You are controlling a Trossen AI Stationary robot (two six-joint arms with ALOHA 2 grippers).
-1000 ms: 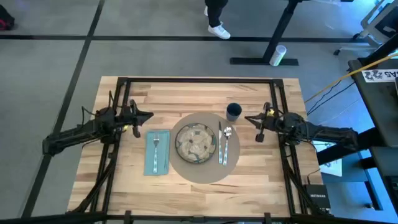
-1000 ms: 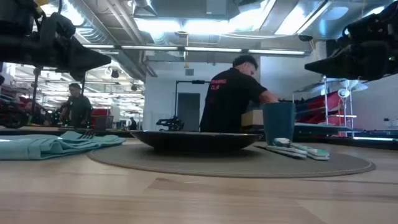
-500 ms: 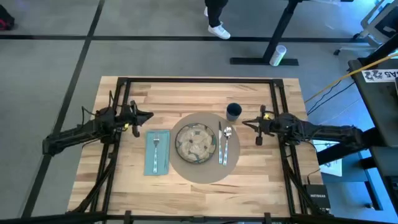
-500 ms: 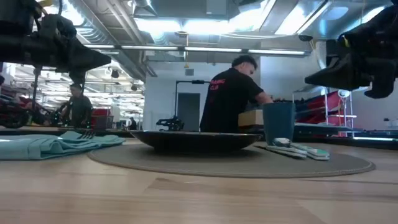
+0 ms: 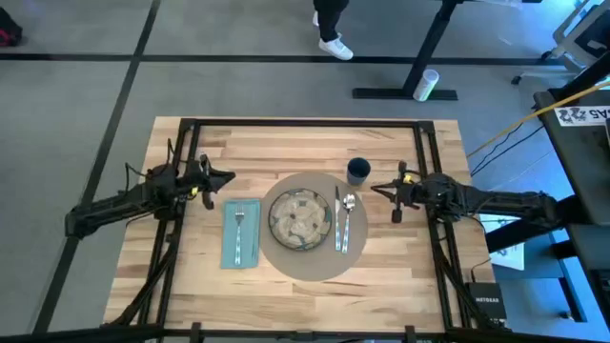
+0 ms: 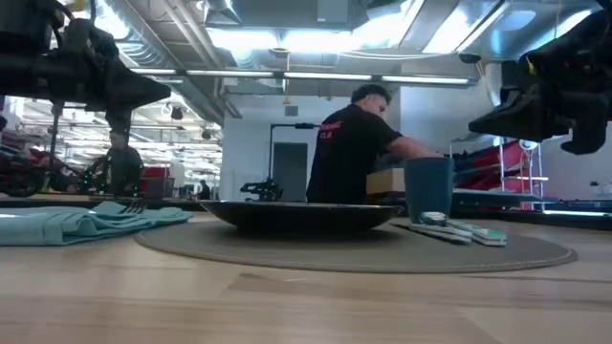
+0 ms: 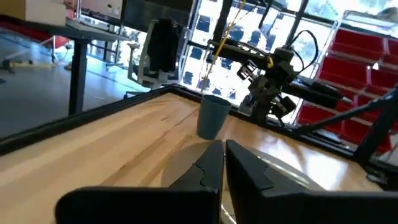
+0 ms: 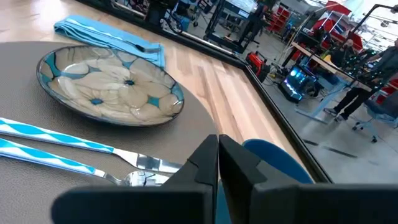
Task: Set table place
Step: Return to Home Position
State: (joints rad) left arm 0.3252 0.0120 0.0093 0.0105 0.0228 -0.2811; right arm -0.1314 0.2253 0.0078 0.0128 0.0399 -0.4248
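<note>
A grey floor [image 5: 86,86] crossed by dark lines surrounds the table [image 5: 286,143], and in the low view a person [image 6: 349,143] in a black top stands in the workshop behind it. At the table's middle lies the round placemat [image 5: 315,269], with the flower-patterned plate [image 5: 300,219] on it. To the plate's right, also on the mat, the knife [image 5: 337,221] and spoon [image 5: 349,214] lie side by side, the knife nearer the plate. The cup [image 5: 358,171] stands upright just beside the mat's edge, beyond the spoon's bowl. Left of the mat the napkin [image 5: 240,238] lies flat, with the fork [image 5: 238,221] lengthwise on top of it. The left gripper [image 5: 227,177] hangs above the table near the napkin's far corner, its fingers pressed almost together with nothing between them. The right gripper [image 5: 377,187] hovers to the right of the cup and spoon, near them but touching neither — its fingers likewise drawn together and empty
</note>
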